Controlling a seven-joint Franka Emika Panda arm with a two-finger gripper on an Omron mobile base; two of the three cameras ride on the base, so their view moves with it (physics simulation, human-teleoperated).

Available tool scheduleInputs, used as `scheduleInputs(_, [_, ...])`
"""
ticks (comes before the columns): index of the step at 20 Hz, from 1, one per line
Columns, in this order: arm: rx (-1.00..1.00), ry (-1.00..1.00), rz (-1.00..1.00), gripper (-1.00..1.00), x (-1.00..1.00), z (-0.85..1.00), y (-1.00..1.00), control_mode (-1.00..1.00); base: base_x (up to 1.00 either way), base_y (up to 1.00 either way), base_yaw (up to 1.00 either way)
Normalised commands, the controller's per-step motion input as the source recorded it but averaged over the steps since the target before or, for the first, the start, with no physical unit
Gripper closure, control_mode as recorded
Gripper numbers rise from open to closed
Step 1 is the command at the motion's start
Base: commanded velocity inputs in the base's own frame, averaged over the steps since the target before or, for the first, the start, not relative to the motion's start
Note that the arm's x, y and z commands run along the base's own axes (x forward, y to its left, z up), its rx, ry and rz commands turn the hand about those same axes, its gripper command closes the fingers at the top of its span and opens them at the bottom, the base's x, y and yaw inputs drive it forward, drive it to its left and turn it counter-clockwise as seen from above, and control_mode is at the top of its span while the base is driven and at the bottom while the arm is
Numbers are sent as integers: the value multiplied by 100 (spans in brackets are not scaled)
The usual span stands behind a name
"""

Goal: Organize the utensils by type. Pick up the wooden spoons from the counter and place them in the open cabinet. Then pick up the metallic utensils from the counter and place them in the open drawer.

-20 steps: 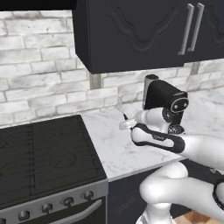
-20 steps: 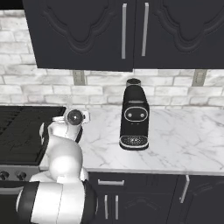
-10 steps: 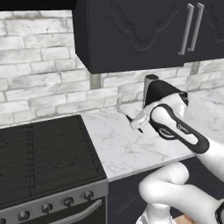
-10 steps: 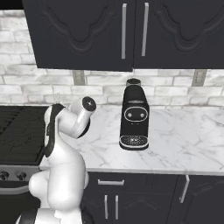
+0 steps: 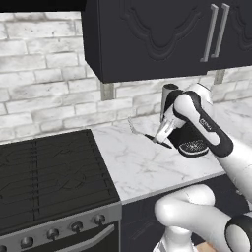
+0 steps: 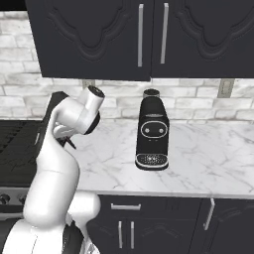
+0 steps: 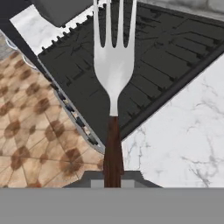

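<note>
Setting: a dark kitchen with a white brick wall, black wall cupboards and a marble counter (image 5: pixel 147 162) running beside a black stove (image 5: pixel 49 167).
Fork: the silver fork with the dark handle (image 7: pixel 113 78) is off the counter, carried in the air; in the hand view its prongs point away from the hand, with the stove grates and the patterned floor below it. In the left base view it shows as a thin pale sliver (image 5: pixel 140 133) sticking out ahead of the hand, above the marble near the stove.
Fingers: the fingers (image 7: pixel 113 180) are pressed together on the fork's dark handle, at its lower end; the fork sits straight in line with them.
Nearby: a black coffee machine (image 6: pixel 152 131) stands on the counter to the arm's right, well apart from the fork.
Step in hand: this looks like the second part of the job, carrying a metal utensil toward the open drawer. I cannot pick the drawer out here, nor the spoons or the orange fork.
Next move: swing the fork down over the drawer's flat inside, bring it low, then release it so it lies flat.
Change from earlier: the arm has swung its wrist up and round, and the hand with the fork has moved further from the coffee machine toward the stove side. The coffee machine has not moved.
</note>
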Motion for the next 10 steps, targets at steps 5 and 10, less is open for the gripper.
scheduleInputs(5, [-13,0,4,100,-63,0,-21,-100,0,0,0])
scheduleInputs(10, [-4,-1,0,100,-42,1,-21,-100,0,0,0])
